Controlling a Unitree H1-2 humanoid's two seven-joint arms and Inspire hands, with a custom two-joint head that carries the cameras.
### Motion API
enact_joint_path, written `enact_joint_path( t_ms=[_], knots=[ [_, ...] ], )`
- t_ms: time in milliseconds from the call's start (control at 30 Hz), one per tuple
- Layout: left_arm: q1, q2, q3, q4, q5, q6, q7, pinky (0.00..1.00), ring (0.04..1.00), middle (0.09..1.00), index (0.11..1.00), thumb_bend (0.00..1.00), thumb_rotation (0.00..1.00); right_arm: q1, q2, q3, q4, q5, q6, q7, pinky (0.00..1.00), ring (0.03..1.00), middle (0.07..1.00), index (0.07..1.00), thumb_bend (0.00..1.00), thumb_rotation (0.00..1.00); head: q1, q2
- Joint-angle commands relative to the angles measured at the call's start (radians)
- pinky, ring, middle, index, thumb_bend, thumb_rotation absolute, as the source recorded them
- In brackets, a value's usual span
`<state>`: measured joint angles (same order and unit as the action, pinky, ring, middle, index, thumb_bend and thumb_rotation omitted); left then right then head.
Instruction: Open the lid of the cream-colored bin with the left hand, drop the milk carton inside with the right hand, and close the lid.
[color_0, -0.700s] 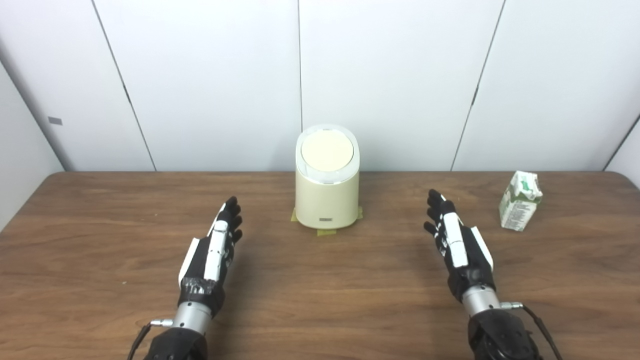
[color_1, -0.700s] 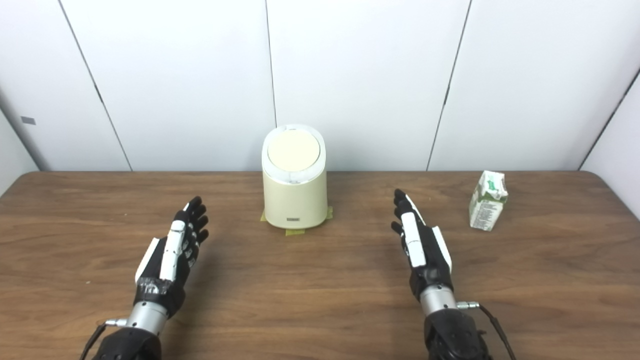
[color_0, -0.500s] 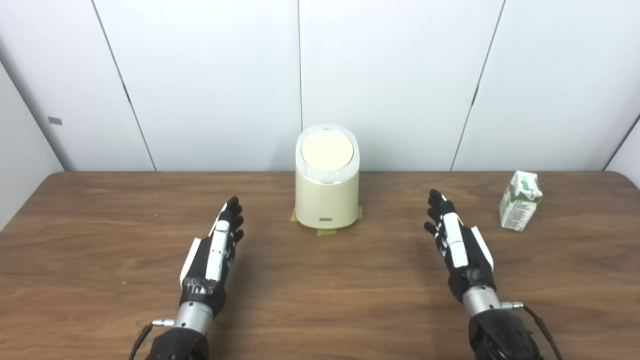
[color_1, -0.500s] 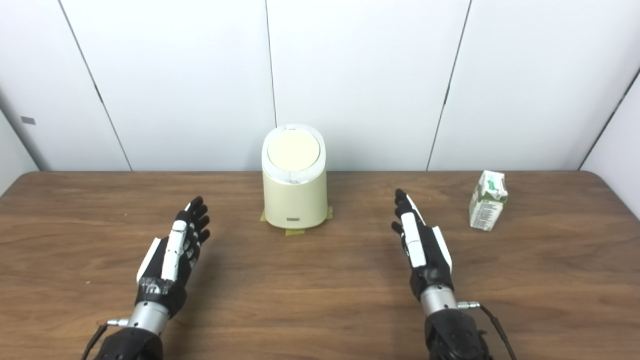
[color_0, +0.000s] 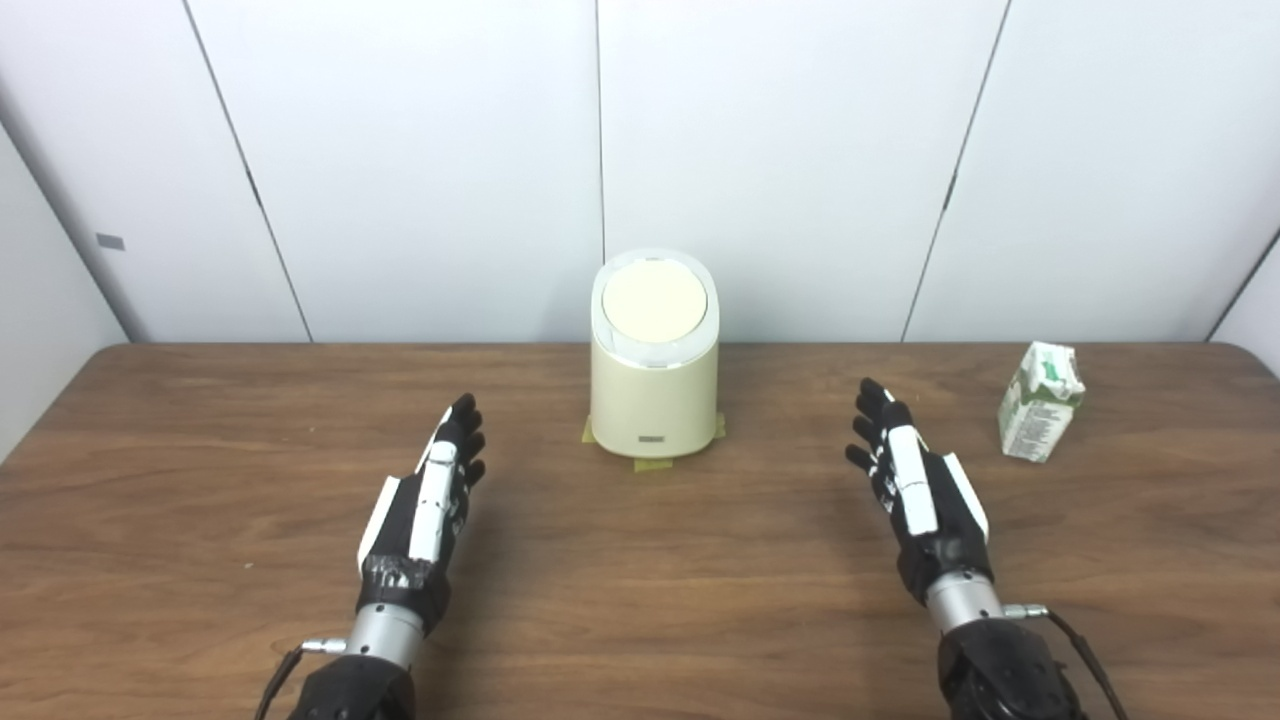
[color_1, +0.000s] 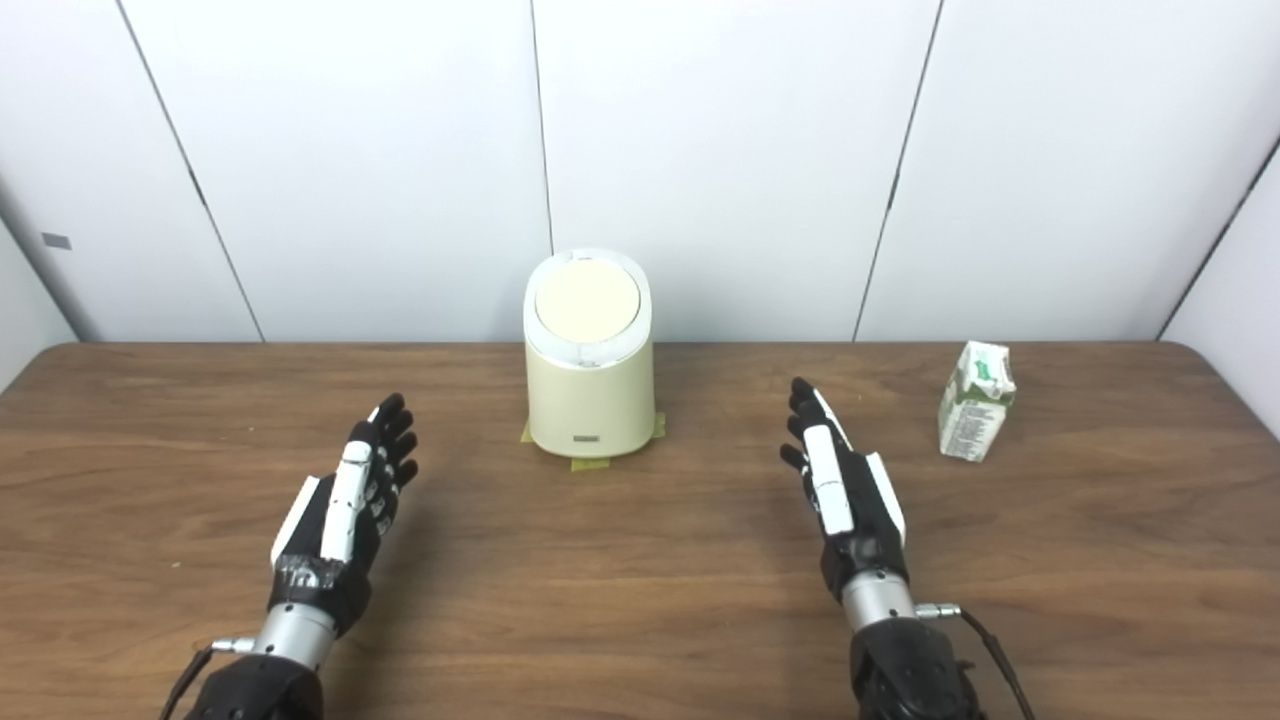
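Fingers (color_0: 466, 432) of both hands extended, empty; milk carton (color_0: 1040, 415) upright, gable up; bin (color_0: 654, 400) lid closed.

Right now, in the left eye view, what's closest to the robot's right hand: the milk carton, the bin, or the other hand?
From the right hand:
1. Milk carton, to its right.
2. Bin, left, farther back.
3. Left hand, across the table.

Brown wooden table (color_0: 640, 600) fills the near scene, and yellow-green tape patches (color_0: 652, 464) sit at mid-table; white wall panels (color_0: 420, 150) run along the far side.
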<state>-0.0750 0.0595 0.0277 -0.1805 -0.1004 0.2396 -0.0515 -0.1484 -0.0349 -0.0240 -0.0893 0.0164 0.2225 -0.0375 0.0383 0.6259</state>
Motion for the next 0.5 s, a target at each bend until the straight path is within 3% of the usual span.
enact_joint_path(
  t_ms=[0, 100, 200, 467],
  knots=[
    [-0.043, 0.009, 0.004, -0.041, 0.012, 0.004, 0.005, 1.0, 1.0, 1.0, 1.0, 0.47, 0.77, -0.035, 0.005, 0.0, -0.038, 0.002, -0.03, 0.004, 0.91, 0.956, 0.958, 0.944, 0.67, 1.0, 0.003, 0.001],
    [-0.069, 0.026, 0.003, -0.058, 0.044, 0.037, 0.015, 1.0, 1.0, 1.0, 1.0, 0.57, 0.59, -0.028, 0.007, 0.009, -0.049, -0.004, -0.024, 0.009, 0.92, 0.957, 0.959, 0.949, 0.66, 1.0, 0.006, 0.002],
    [-0.132, 0.058, 0.007, -0.079, 0.068, 0.094, 0.012, 1.0, 1.0, 1.0, 1.0, 0.62, 0.51, -0.028, 0.01, 0.011, -0.056, -0.002, -0.017, 0.01, 0.92, 0.96, 0.962, 0.952, 0.66, 1.0, 0.009, 0.015],
    [-0.39, 0.137, -0.032, -0.059, 0.229, 0.227, 0.012, 0.9, 0.975, 0.998, 1.0, 0.72, 0.48, -0.033, 0.01, -0.022, -0.054, 0.02, -0.012, 0.001, 0.88, 0.929, 0.929, 0.93, 0.65, 1.0, 0.022, 0.034]
  ],
)
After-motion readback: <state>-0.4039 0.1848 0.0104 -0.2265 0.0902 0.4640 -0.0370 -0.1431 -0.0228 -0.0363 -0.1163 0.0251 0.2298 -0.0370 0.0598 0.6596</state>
